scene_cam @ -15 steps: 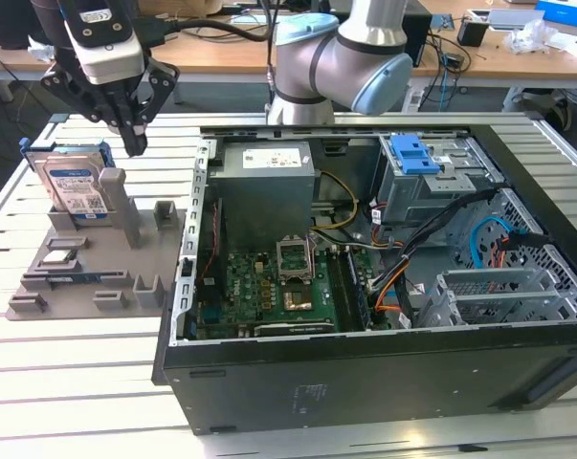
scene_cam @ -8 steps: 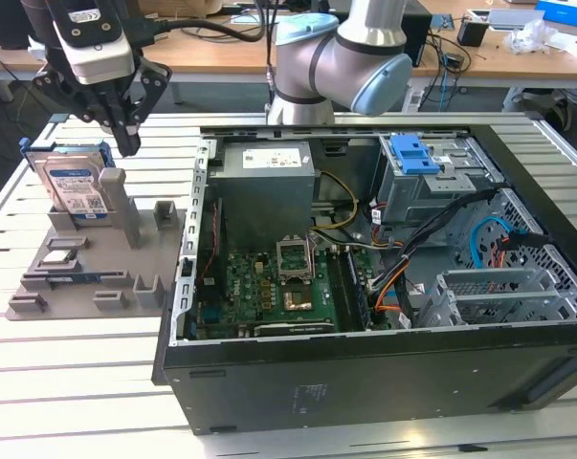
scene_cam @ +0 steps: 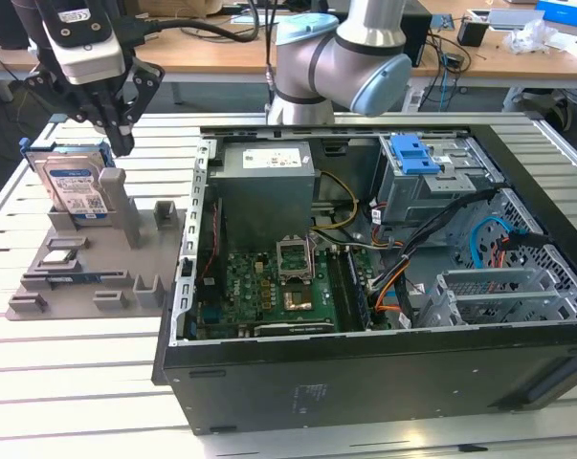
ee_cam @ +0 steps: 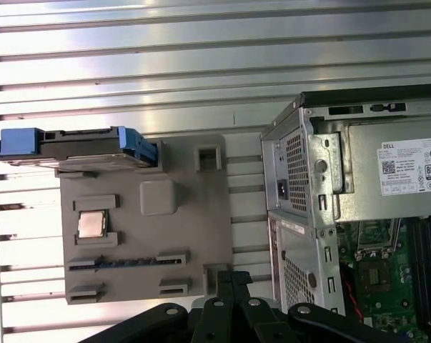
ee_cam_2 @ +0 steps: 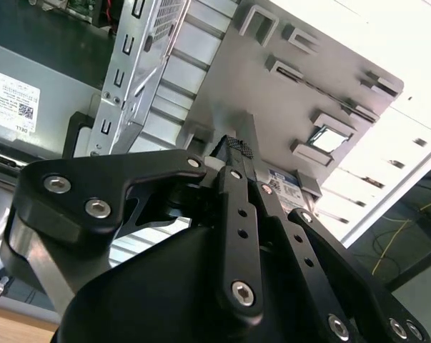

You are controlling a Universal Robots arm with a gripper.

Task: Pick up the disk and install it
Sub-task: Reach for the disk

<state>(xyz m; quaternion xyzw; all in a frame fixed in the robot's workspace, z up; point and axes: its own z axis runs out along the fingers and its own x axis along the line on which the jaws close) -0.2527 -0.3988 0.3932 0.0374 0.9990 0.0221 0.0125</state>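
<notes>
1. The disk [scene_cam: 75,186] stood on edge in a slot of the grey fixture [scene_cam: 87,279], its label facing outward and its blue bracket around it. I judged it was stood that way so that its upper edge was free for a grip from above.
2. The tool [scene_cam: 122,145] hung over the fixture, just beside the disk's upper corner on the exterior view's right. No contact was seen. Its fingers looked drawn together, with nothing between them.
3. The fixture lay on the slatted surface [scene_cam: 77,382], close against the open computer case [scene_cam: 365,375], at the exterior view's left of it. The disk was not yet installed.
4. Edges: a grey upright post [scene_cam: 125,206] of the fixture stood just beside the disk, directly beneath the tool. The space above the disk was open.
5. Inside the case, the power-supply box [scene_cam: 267,177] sat near the fixture side, and the blue latch [scene_cam: 414,153] topped a metal cage further in. Cables crossed nearby, so I judged the room there tight.
</notes>
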